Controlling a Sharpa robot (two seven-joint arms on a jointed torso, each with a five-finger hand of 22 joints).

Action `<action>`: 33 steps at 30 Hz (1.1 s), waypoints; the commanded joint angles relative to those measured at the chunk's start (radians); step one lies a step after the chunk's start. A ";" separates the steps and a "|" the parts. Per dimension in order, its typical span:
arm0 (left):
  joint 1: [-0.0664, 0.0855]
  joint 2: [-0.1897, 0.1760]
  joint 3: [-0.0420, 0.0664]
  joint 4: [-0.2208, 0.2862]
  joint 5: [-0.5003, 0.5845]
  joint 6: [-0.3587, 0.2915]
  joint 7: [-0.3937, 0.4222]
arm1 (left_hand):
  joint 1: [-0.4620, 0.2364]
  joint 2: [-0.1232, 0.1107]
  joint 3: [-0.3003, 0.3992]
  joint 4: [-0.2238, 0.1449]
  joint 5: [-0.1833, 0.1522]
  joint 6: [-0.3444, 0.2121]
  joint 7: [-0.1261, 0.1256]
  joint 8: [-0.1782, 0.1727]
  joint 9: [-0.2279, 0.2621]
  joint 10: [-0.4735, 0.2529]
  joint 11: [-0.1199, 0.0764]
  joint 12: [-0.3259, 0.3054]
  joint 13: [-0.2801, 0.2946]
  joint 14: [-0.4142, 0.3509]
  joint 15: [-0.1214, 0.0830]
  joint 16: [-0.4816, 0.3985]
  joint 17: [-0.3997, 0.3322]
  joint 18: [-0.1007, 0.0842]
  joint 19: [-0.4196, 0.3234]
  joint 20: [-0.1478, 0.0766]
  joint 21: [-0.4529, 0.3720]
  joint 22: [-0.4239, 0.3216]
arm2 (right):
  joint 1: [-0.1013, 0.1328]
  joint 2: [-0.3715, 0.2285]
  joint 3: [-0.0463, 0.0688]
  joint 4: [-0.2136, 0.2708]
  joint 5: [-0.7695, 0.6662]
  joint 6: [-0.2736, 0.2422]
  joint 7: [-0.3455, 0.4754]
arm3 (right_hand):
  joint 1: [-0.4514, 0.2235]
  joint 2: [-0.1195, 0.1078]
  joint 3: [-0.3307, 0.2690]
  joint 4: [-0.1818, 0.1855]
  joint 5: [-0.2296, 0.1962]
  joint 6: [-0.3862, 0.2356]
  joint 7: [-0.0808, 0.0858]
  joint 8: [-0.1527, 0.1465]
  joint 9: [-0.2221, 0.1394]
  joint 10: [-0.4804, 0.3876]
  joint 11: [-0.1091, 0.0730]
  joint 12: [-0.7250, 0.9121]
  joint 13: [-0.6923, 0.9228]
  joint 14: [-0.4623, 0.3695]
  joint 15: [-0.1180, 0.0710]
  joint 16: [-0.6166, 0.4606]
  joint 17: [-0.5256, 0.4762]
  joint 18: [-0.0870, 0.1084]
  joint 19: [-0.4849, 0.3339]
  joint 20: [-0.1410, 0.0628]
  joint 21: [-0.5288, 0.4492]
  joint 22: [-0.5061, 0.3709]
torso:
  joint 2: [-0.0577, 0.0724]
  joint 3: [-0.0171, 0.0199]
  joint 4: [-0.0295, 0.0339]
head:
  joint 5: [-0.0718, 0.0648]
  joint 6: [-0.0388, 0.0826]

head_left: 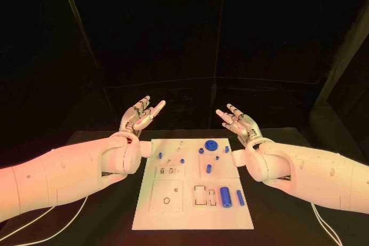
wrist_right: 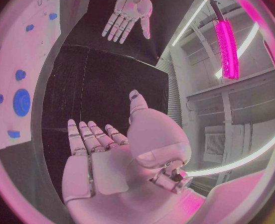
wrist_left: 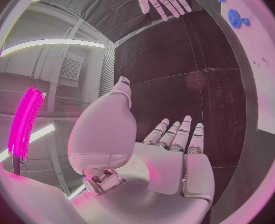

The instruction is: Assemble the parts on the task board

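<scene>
Task board (head_left: pixel 192 216) between open left robot hand (head_left: pixel 140 116), right robot hand (head_left: pixel 240 121)

The task board (head_left: pixel 192 214) lies mid-worktop (head_left: pixel 100 224) with the parts (head_left: pixel 225 197) on it. The left robot hand (head_left: pixel 143 113) hovers beyond its far left corner, the right robot hand (head_left: pixel 239 121) beyond its far right.

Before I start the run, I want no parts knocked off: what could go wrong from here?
Both the left hand and right hand are open and empty beyond the task board. Coming back down, a forearm could sweep the blue gear or loose cylinder. The small pegs look easy to fumble.
</scene>
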 commanded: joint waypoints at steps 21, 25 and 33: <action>0.020 -0.082 -0.001 0.049 0.021 0.195 0.067 | 0.204 0.141 0.060 -0.068 -0.016 0.624 0.120 0.145 0.053 0.729 0.050 0.198 0.054 0.639 -0.017 0.245 0.079 0.067 0.681 0.005 0.291 0.132 | 0.097 -0.007 -0.036 -0.127 -0.553 0.165 -0.079 | 0.281 -0.029 0.113 -0.313 -0.118 0.806 0.111 0.165 0.057 0.752 -0.085 0.144 0.021 0.828 -0.126 0.165 0.032 0.129 0.578 -0.025 0.327 0.113 | 0.037 -0.0032 -0.0021 | -0.004 -0.008; 0.024 -0.107 -0.001 0.088 0.011 0.207 0.064 | 0.245 0.160 0.066 -0.111 -0.015 0.721 0.088 0.164 0.054 0.839 0.016 0.208 0.051 0.737 -0.047 0.251 0.087 0.070 0.747 -0.021 0.300 0.128 | 0.116 -0.009 -0.036 -0.135 -0.687 0.163 -0.110 | 0.294 -0.032 0.129 -0.313 -0.117 0.847 0.103 0.151 0.052 0.809 -0.099 0.100 0.021 0.903 -0.147 0.147 0.033 0.128 0.632 -0.054 0.371 0.129 | 0.052 -0.0031 0.0009 | -0.008 -0.017; 0.044 -0.161 -0.002 0.188 0.002 0.223 0.048 | 0.248 0.171 0.063 -0.138 -0.015 0.785 0.074 0.135 0.040 0.937 -0.005 0.166 0.048 0.824 -0.070 0.218 0.102 0.068 0.813 -0.044 0.295 0.115 | 0.141 -0.009 -0.014 -0.132 -1.022 0.185 -0.234 | 0.332 -0.064 0.147 -0.313 -0.133 0.928 0.071 0.149 0.055 0.942 -0.143 0.054 0.023 1.115 -0.214 0.184 0.061 0.128 0.725 -0.125 0.554 0.228 | 0.092 0.0033 0.0084 | -0.006 -0.001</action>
